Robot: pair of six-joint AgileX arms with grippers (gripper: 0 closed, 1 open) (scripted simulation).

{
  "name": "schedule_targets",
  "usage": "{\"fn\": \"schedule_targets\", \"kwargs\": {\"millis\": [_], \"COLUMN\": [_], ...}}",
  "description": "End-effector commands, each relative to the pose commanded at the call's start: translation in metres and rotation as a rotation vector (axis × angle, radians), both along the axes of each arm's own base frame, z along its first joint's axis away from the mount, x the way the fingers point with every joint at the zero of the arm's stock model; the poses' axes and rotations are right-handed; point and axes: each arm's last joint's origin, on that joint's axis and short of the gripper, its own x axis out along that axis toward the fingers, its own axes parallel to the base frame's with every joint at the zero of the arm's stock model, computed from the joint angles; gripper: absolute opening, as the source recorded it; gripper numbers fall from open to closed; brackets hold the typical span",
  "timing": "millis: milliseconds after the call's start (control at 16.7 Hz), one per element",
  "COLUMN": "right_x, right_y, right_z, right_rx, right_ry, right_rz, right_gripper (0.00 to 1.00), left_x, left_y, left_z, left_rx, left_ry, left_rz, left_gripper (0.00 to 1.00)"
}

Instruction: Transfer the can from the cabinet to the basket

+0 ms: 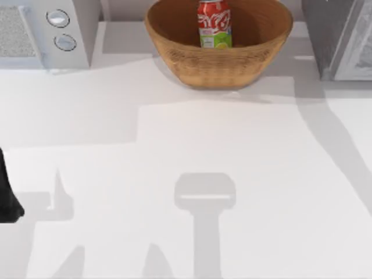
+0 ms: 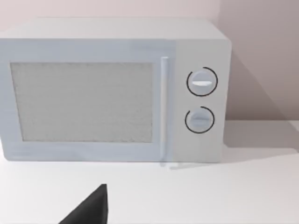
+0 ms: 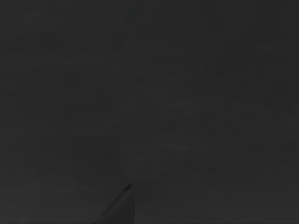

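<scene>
- Standing upright inside the basket [image 1: 174,55] at the bench's far edge: the can [image 1: 214,23], long axis vertical, clear of the cabinet [image 1: 325,35].
- Left arm [image 1: 9,192] sits at the left edge, well apart from it; its end effector state I cannot tell.
- Right wrist view is dark, so probably no call on which arm is nearer.
</scene>
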Motion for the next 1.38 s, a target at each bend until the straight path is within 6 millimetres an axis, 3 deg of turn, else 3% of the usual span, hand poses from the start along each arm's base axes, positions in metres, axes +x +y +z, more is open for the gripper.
{"fn": "schedule_targets", "kwargs": {"millis": [120, 300, 600, 780, 1080, 1380], "right_x": [0.011, 0.012, -0.005, -0.026, -0.074, -0.123], "right_y": [-0.001, -0.001, -0.007, -0.02, -0.05, -0.074], "right_z": [0.0, 0.0, -0.003, -0.02, -0.087, -0.189], "right_rx": [0.001, 0.001, 0.004, 0.001, -0.007, -0.007], "right_ry": [-0.001, -0.001, -0.014, -0.01, 0.023, 0.045], "right_rz": [0.0, -0.001, 0.014, 0.023, 0.028, 0.025], "right_gripper": [1.0, 1.0, 1.0, 1.0, 1.0, 1.0], "left_x": [0.0, 0.0, 0.0, 0.0, 0.0, 0.0], "left_y": [0.0, 0.0, 0.0, 0.0, 0.0, 0.0], "left_z": [0.0, 0.0, 0.0, 0.0, 0.0, 0.0], "left_rx": [0.0, 0.0, 0.0, 0.0, 0.0, 0.0], "left_ry": [0.0, 0.0, 0.0, 0.0, 0.0, 0.0], "left_rz": [0.0, 0.0, 0.0, 0.0, 0.0, 0.0], "left_gripper": [1.0, 1.0, 1.0, 1.0, 1.0, 1.0]}}
